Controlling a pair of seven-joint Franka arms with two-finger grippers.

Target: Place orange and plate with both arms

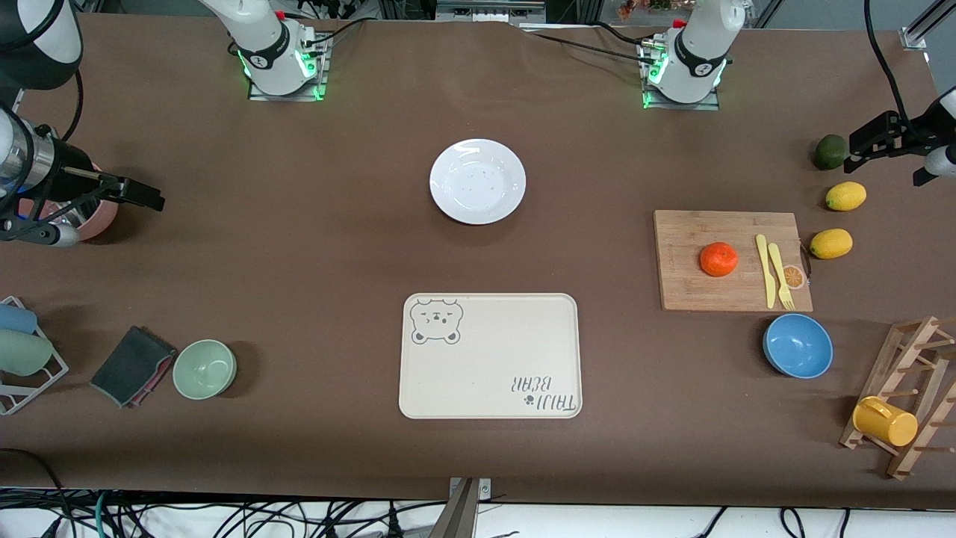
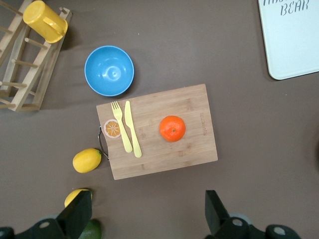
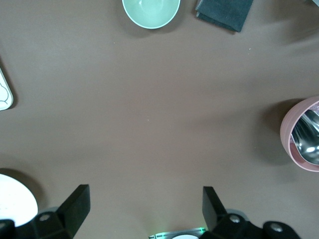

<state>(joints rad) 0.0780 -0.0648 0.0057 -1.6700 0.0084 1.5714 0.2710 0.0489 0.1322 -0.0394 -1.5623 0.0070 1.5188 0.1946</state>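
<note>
The plate point(image 1: 477, 181) lies bare on the table, farther from the front camera than the cream tray point(image 1: 490, 355), which also holds nothing and carries a bear face and the words "TAIJI BEAR". The orange point(image 1: 718, 258) rests on the wooden cutting board point(image 1: 730, 259), toward my left arm's end from the tray, beside a yellow knife point(image 1: 765, 270) and yellow fork point(image 1: 780, 276). A blue bowl point(image 1: 797, 345) sits just nearer the camera than the board; two lemons point(image 1: 845, 196) and a dark green fruit point(image 1: 830, 152) lie beside the board. My left gripper point(image 1: 866, 142) hangs over the green fruit, jaws spread and holding nothing. My right gripper point(image 1: 146, 196) hangs beside a pink cup point(image 3: 303, 134), jaws likewise spread. A green bowl point(image 1: 205, 368) stands beside a dark cloth point(image 1: 131, 365).
</note>
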